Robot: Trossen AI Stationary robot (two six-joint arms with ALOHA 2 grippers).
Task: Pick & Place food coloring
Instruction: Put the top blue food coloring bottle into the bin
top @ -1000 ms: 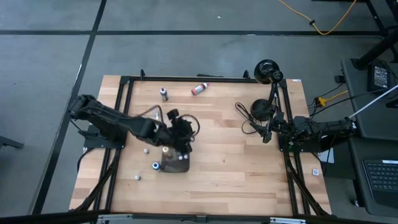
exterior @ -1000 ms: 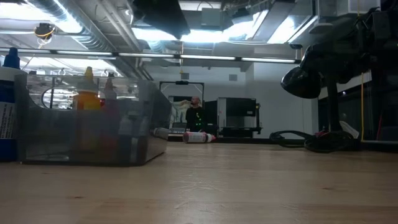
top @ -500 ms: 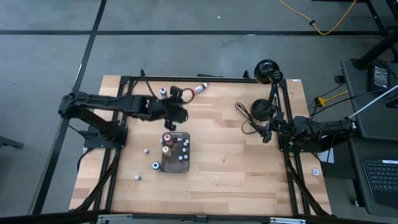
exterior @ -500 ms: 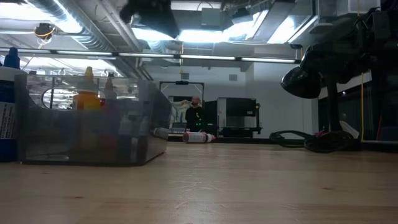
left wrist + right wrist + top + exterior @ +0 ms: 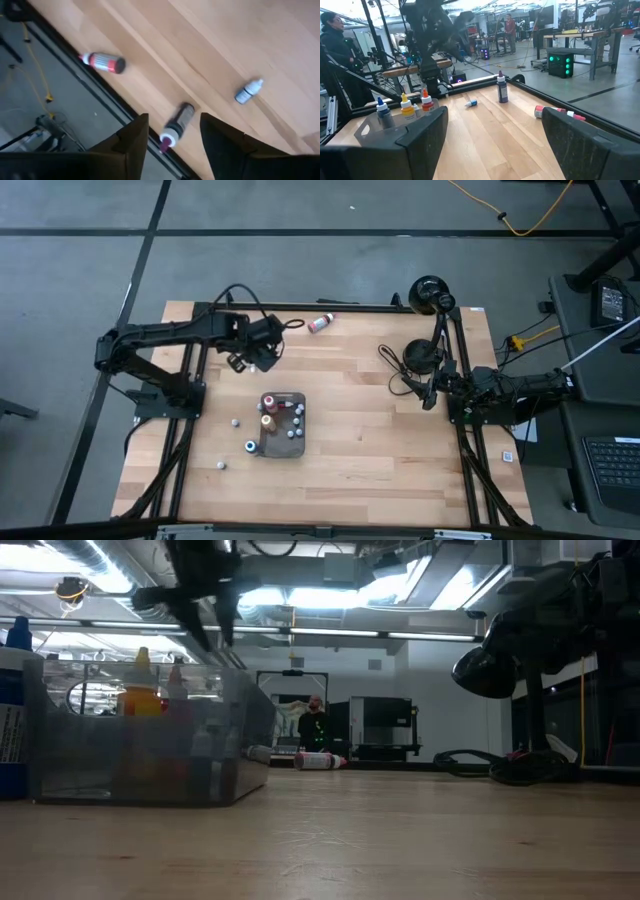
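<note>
Wooden planks form the table (image 5: 380, 450), where the dark tray (image 5: 297, 448) already holds several food coloring bottles (image 5: 268, 411). Others are left out: a dark one (image 5: 178, 121) beneath the left gripper (image 5: 262, 352), whose jaws are parted and empty, a red one (image 5: 320, 323) at the far edge, and small ones (image 5: 249, 446) beside the tray. The right gripper (image 5: 492, 145) is kept wide and idle at the right side. Benches and people are seen beyond.
</note>
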